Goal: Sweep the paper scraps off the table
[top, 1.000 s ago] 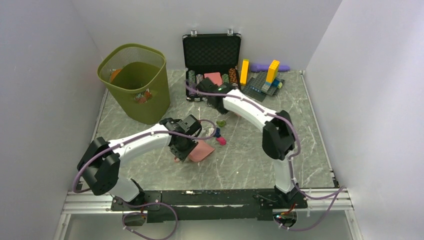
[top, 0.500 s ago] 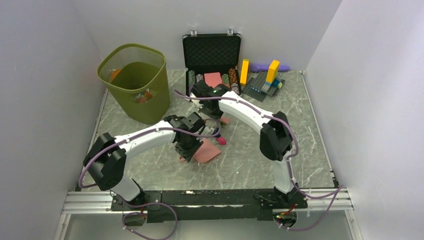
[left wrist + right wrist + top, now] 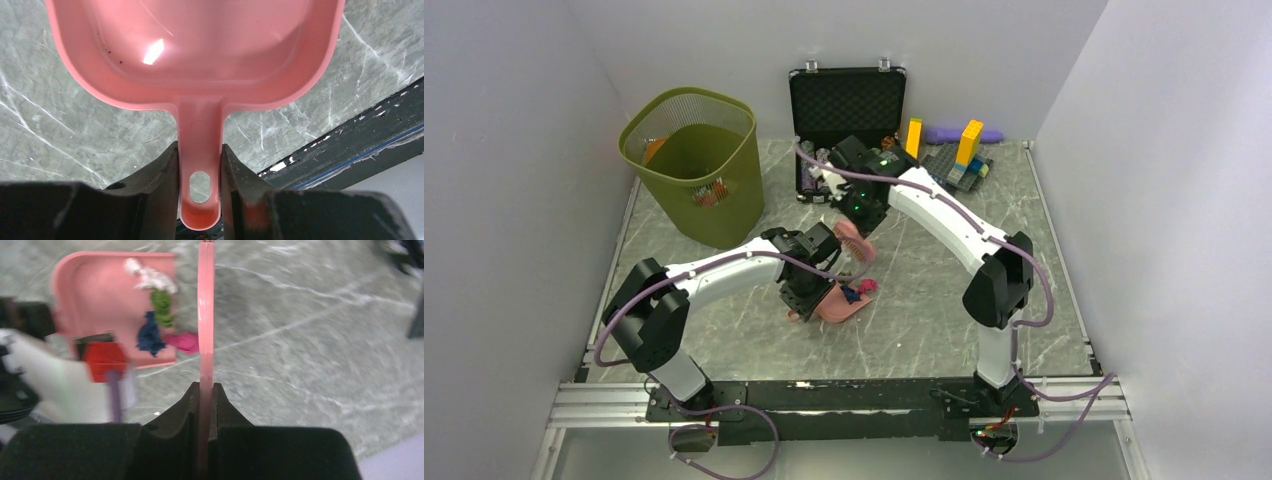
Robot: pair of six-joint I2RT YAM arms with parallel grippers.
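Observation:
My left gripper (image 3: 200, 167) is shut on the handle of a pink dustpan (image 3: 200, 50), which lies on the table (image 3: 924, 310). In the top view the left gripper (image 3: 800, 303) sits at the pan's (image 3: 832, 308) near-left end. My right gripper (image 3: 205, 390) is shut on a thin pink brush (image 3: 206, 315), held edge-on at the pan's open side (image 3: 95, 300). White (image 3: 150, 275), green (image 3: 161, 305) and dark blue paper scraps (image 3: 149, 337) lie in the pan's mouth. A magenta scrap (image 3: 182, 341) lies at its lip. In the top view the brush (image 3: 856, 242) is just beyond the scraps (image 3: 860, 290).
An olive mesh bin (image 3: 694, 170) stands at the back left. A black open case with poker chips (image 3: 848, 105) and yellow and blue toy bricks (image 3: 954, 160) stand at the back. A metal rail (image 3: 844, 400) runs along the near edge.
The scraps that lay on the table beside the pan now sit in its mouth. The left gripper slid the pan slightly right. The right arm swung the brush and its elbow moved right.

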